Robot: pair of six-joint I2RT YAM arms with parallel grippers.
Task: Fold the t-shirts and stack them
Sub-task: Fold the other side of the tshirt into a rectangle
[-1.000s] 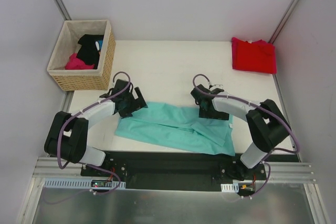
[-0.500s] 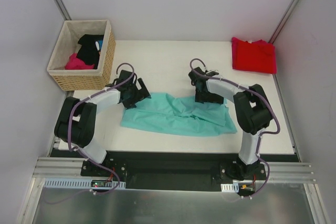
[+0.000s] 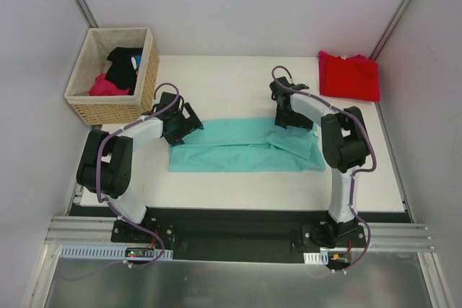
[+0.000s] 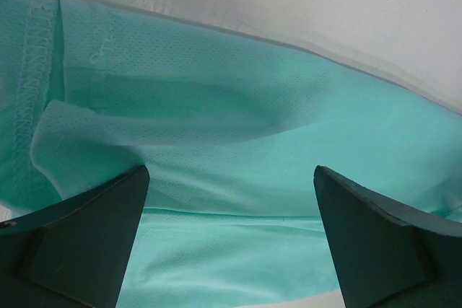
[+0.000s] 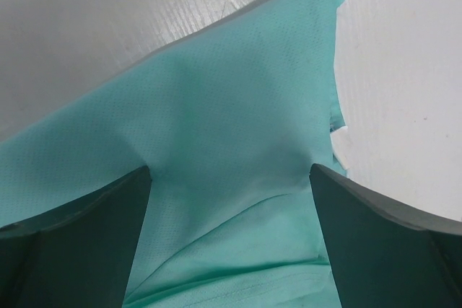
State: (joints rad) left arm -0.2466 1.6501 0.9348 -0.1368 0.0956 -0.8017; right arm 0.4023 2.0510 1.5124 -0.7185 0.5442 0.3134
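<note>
teal t-shirt (image 3: 242, 155) folded flat on table (image 3: 231, 84), left gripper (image 4: 231, 174) and right gripper (image 5: 229, 171) spread wide over its far edge

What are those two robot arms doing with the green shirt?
They are folding it. The teal shirt lies spread flat on the table. Both arms reach to its far edge, the left gripper near the left end and the right gripper toward the right end. Both have their fingers open over the cloth. The red shirt lies folded in the far right corner. The basket holds other clothes.
</note>
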